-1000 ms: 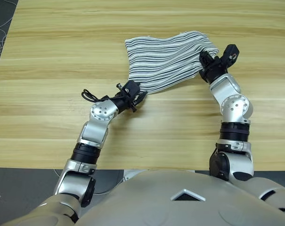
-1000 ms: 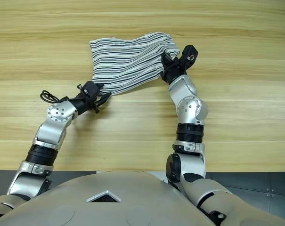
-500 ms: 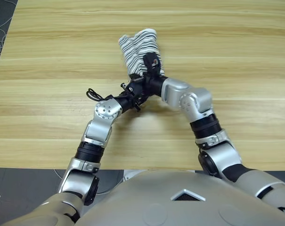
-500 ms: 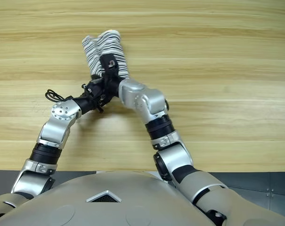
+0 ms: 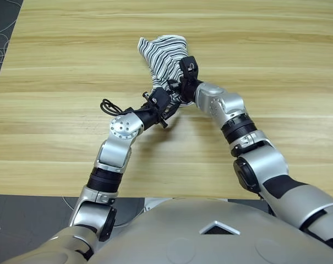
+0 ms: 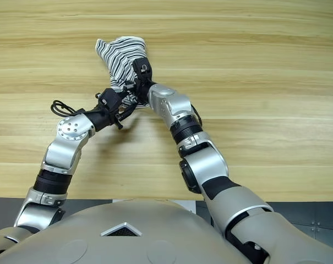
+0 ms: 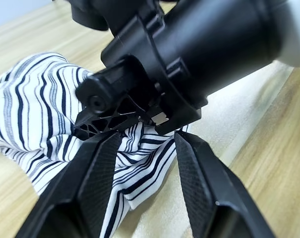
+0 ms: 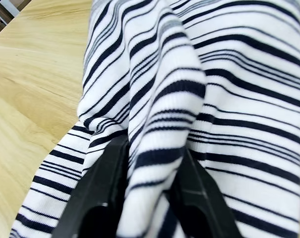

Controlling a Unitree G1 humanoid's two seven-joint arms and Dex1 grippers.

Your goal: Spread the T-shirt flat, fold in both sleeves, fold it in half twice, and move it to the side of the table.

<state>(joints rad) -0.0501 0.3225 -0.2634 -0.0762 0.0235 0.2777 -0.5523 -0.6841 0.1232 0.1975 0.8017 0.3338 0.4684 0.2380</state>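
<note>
The striped T-shirt (image 5: pixel 162 52) sits on the far middle of the wooden desk (image 5: pixel 276 55), a little left of centre. It is gathered into a narrow bunch, with its far end resting on the wood and its near end drawn up to where both arms meet.

The left hand (image 5: pixel 169 104) and the right hand (image 5: pixel 178 88) are almost touching at that near end, the right just beyond the left. From the head views the two hands and the cloth merge into one dark knot, so the grips cannot be read there.

The left wrist view is clearer. Its fingers (image 7: pixel 97 173) stand on either side of a striped fold and seem to pinch it, with the right hand's black body right above. In the right wrist view the fingers (image 8: pixel 102 191) are pressed onto a thick ribbed fold, clearly pinching the cloth.

The knit looks soft, light and limp. It will likely sag between holds and crease wherever it is dropped, though it should not slip from the pads. A hold at the corners or along a hem is probably best, catching every layer so the fold does not slide apart.
</note>
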